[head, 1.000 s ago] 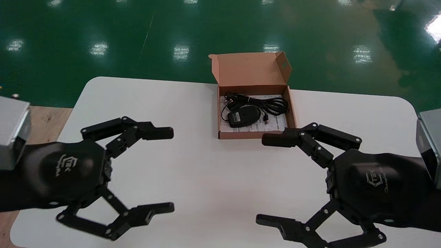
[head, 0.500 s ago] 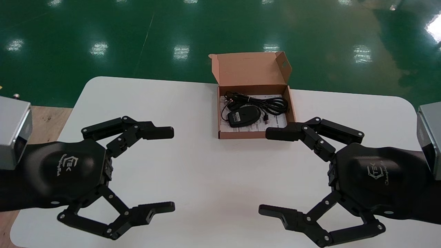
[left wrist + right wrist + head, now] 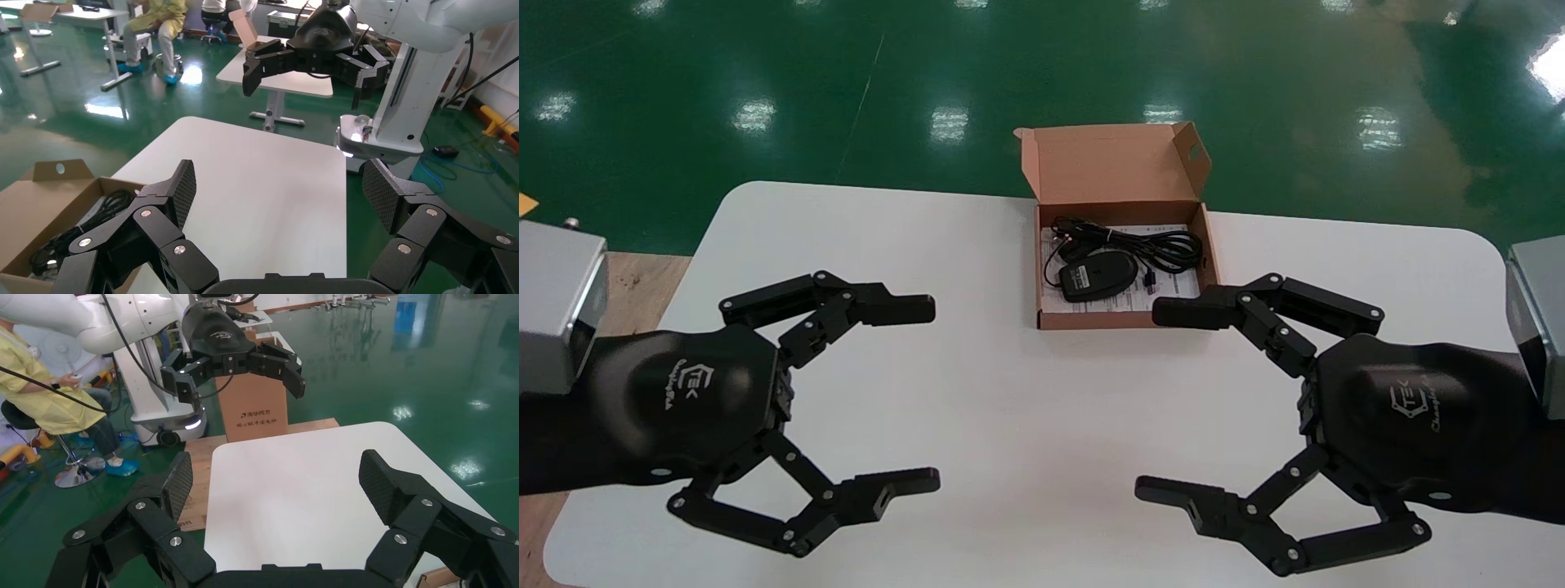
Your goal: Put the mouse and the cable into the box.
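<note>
Right claw [image 3: 1156, 400]: jaws spread wide, nothing between them. It hovers over the desk [image 3: 1009, 384] on the near side of the box [image 3: 1091, 320]. The farther fingertip [image 3: 1173, 313] lines up with the box's near right corner in the head view, but is well above it, not touching.

Left claw [image 3: 926, 396]: also spread wide and empty, on the near side of the box and well off to its left.

Mouse [image 3: 1097, 274]: inside the box, belly up with the label showing. Its long axis runs across the box, slightly slanted.

Cable [image 3: 1164, 247]: bundled inside the box, behind the mouse toward the lid [image 3: 1115, 163]. One strand loops round the mouse's left end. The lid stands open at the box's far edge.

Judgement: both items already lie in the box, so the placing looks done. If either needs a nudge, the right arm is nearer, reaching forward and a little left.
</note>
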`<state>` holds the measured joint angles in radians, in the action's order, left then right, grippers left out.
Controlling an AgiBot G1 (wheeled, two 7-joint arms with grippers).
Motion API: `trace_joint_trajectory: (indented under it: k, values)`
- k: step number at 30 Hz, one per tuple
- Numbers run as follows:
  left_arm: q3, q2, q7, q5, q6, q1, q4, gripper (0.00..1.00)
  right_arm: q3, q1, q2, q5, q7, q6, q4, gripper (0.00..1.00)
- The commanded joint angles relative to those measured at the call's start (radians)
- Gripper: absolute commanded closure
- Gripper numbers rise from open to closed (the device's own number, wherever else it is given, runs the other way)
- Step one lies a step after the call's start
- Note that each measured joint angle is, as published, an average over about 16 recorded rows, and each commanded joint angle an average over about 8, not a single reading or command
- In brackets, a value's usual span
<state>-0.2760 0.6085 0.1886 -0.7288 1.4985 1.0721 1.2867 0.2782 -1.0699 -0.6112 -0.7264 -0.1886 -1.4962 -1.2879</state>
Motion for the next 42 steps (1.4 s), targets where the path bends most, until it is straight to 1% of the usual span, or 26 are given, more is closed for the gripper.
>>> trace_joint_trajectory:
  k: [1, 42]
  values:
    - [-0.001, 0.001, 0.0, 0.0, -0.001, 0.001, -0.001, 0.0, 0.0, -0.001, 0.0, -0.001, 0.0, 0.0, 0.001, 0.0]
    - [-0.005, 0.004, -0.002, -0.002, -0.005, 0.003, -0.004, 0.0, 0.001, -0.004, 0.0, -0.004, 0.001, 0.001, 0.004, 0.0]
